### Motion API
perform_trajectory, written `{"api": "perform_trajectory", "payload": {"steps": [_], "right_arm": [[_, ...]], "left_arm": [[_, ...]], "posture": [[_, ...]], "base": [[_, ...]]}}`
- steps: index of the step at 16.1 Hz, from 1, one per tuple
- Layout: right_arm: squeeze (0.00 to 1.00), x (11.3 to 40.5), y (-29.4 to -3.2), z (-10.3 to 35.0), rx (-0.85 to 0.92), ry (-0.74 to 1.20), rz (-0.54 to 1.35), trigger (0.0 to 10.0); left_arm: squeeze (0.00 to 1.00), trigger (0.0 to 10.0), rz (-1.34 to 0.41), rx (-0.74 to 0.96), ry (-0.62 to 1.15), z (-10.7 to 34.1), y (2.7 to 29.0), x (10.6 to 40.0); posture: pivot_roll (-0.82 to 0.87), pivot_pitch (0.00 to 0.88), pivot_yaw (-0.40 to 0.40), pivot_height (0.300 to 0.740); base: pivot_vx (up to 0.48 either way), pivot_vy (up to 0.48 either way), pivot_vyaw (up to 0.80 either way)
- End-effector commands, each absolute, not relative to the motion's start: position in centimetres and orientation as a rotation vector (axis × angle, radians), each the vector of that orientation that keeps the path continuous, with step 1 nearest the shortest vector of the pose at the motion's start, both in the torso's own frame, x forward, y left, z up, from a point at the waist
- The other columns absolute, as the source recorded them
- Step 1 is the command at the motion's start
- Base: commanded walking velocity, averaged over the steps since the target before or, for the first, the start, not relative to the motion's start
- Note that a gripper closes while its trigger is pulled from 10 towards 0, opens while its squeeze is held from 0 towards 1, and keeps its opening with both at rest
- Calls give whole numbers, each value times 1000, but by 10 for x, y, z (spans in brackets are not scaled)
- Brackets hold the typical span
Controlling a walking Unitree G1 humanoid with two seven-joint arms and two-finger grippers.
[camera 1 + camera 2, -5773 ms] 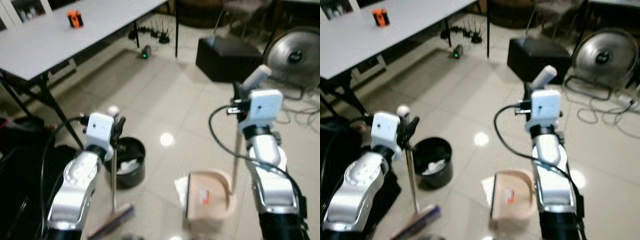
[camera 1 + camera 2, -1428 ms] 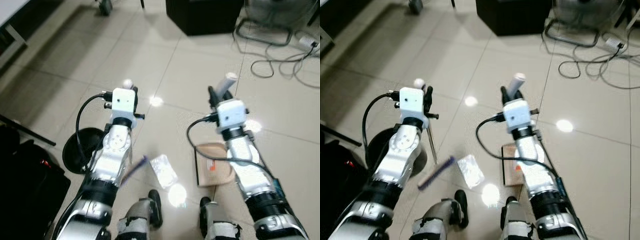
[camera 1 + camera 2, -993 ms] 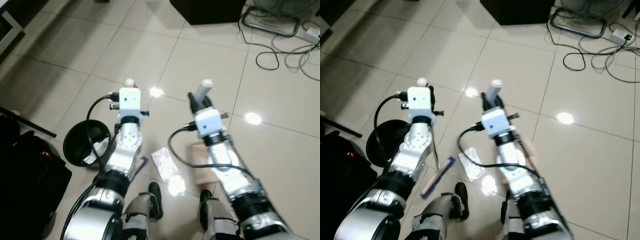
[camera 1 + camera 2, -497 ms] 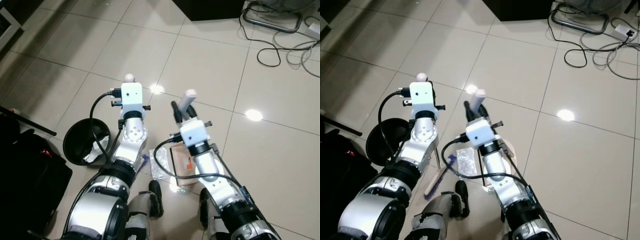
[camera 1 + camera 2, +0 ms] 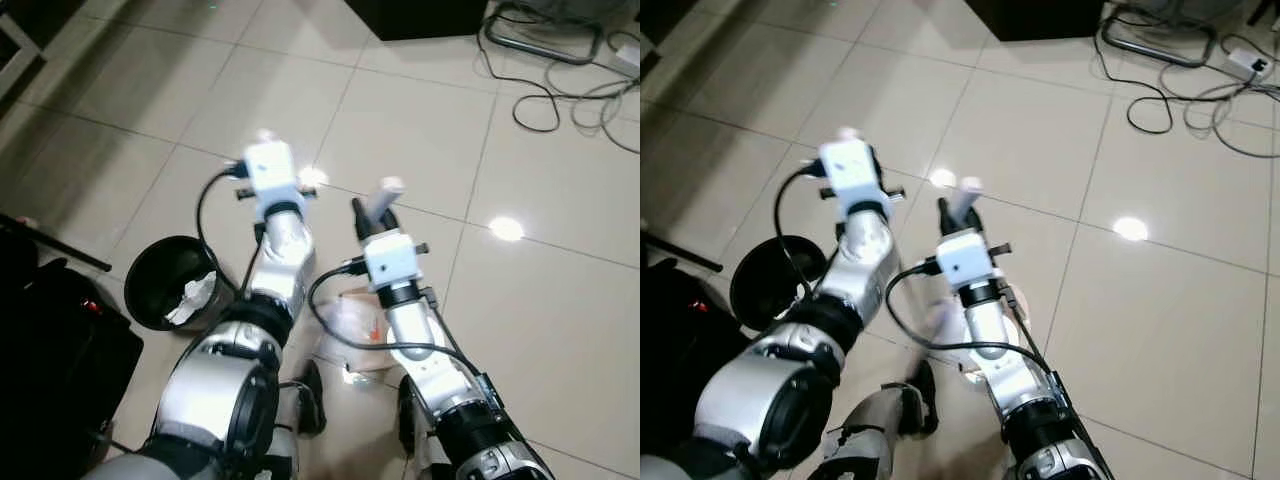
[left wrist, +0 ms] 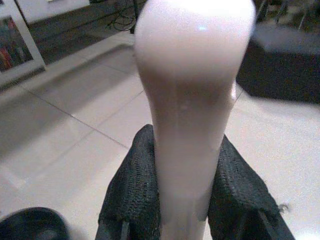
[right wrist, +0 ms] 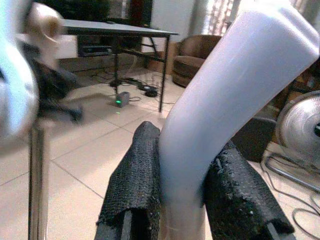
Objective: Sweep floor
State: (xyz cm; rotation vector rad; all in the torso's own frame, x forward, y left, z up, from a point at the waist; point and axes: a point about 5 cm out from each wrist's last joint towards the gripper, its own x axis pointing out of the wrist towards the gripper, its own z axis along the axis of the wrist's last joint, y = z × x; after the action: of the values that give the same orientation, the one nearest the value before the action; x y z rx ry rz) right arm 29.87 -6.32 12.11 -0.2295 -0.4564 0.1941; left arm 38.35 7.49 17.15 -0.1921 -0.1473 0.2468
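Beige tiled floor [image 5: 560, 330], black bin [image 5: 172, 282] at left. Left end effector [image 6: 186, 200] pinches broom handle [image 6: 192, 100]; right end effector [image 7: 190, 200] pinches dustpan handle [image 7: 225, 95] (no legible writing).

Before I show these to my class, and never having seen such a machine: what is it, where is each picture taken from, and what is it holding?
It is a walking humanoid robot with two silver arms, each ending in a gripper with two black fingers. Two pictures come from cameras in its head, looking down at the tiled floor and its own arms. The other two come from cameras on its wrists, looking along the fingers.

The left gripper is closed on a pale broom handle. The right gripper is closed on the white dustpan handle; the dustpan sits on the floor near its feet, partly hidden. A black bin with crumpled paper stands at its left, and cables lie farther off.
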Motion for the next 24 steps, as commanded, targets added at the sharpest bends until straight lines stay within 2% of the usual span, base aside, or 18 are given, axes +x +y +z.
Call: {"api": "perform_trajectory", "payload": {"steps": [1,3,5,8,11,16,19,23,24], "right_arm": [[0,294,-62,105,-214,-374,203,10000],[0,292,-65,104,-196,-364,210,10000],[0,295,-69,111,-149,-372,186,10000],[0,300,-78,125,-89,-403,158,10000],[0,303,-96,137,-55,-422,105,10000],[0,294,-132,143,-48,-432,-27,10000],[0,290,-141,145,-23,-415,-57,10000],[0,286,-150,153,3,-376,-58,10000],[0,285,-156,163,12,-374,-64,10000]], "left_arm": [[0,10000,209,-319,-112,171,57,381],[0,10000,145,-454,-114,182,47,383],[0,10000,94,-513,-130,190,41,385],[0,10000,23,-483,-175,201,39,388],[0,10000,-114,-268,-316,222,58,395],[0,10000,-209,-107,-456,244,99,397],[0,10000,-212,-48,-469,240,117,394],[0,10000,-128,16,-466,234,157,385],[0,10000,-131,70,-425,220,171,376]], "posture": [[-26,375,128,740],[-27,368,124,740],[-30,352,122,740],[-34,311,115,740],[-45,238,123,740],[-70,135,156,740],[-71,98,156,740],[-64,68,136,740],[-59,63,129,740]], "base": [[0,0,0],[0,0,0],[0,0,0],[0,0,0],[0,0,0],[0,0,0],[0,0,0],[0,0,0],[0,0,0]]}}
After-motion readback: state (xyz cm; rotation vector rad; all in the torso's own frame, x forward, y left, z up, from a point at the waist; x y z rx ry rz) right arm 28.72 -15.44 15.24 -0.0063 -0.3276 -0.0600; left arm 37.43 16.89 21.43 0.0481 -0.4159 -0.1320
